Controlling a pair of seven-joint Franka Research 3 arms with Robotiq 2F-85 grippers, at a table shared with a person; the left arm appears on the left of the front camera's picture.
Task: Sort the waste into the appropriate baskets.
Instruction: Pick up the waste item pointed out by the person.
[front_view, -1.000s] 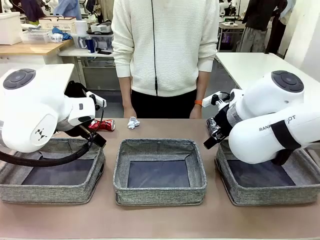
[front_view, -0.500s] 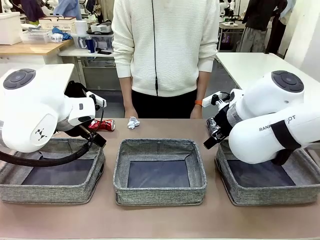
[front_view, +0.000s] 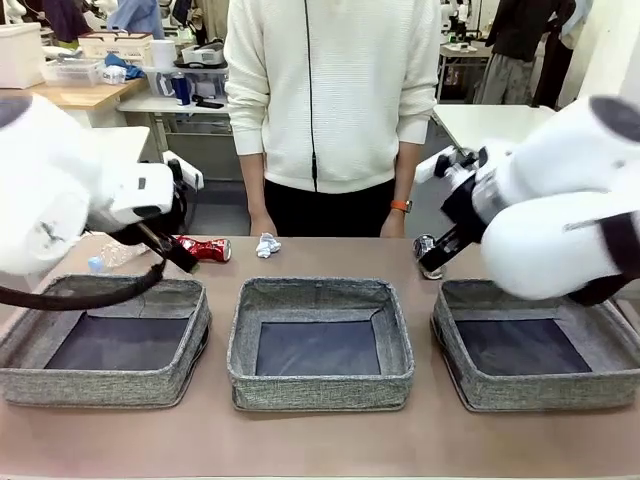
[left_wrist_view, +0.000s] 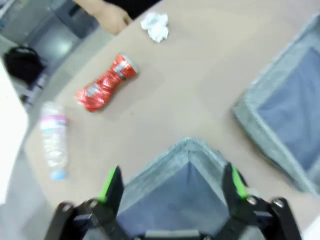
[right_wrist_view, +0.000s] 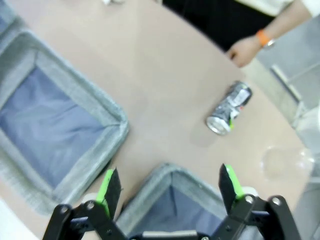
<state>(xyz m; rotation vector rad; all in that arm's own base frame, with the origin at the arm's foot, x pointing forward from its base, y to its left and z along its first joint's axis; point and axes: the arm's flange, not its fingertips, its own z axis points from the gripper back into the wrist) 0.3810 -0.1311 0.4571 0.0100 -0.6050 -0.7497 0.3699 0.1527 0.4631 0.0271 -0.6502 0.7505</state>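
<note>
The left pincer (left_wrist_view: 173, 168) hangs with its two green-padded fingers wide apart, holding nothing. Right under it is a corner of the left basket (front_view: 100, 385), made of grey woven cloth with soft sides and a dark flat bottom. Just past the pincer's tips, on the brown bench (left_wrist_view: 200, 90), lies the crushed red can (left_wrist_view: 105, 82). It is squeezed thin in the middle and has a shiny silver end. Farther out is the crumpled white paper ball (left_wrist_view: 156, 26), near the person's hand (left_wrist_view: 112, 17). To the left of the pincer lies a clear plastic bottle (left_wrist_view: 53, 145) on its side, with a pink label and a blue cap. To the pincer's right sits the middle basket (front_view: 318, 390).

The right pincer (right_wrist_view: 169, 168) is spread open too, with nothing between its fingers. It hangs over a corner of the right basket (front_view: 545, 390). Ahead of it the dark printed can (right_wrist_view: 230, 107) lies on its side on the bench, its round silver end turned toward the pincer. Beyond the can is the person's other hand (right_wrist_view: 245, 50), with an orange wristband (right_wrist_view: 264, 37). Off to one side of this pincer lies a clear plastic thing (right_wrist_view: 282, 162), too blurry to tell more.
</note>
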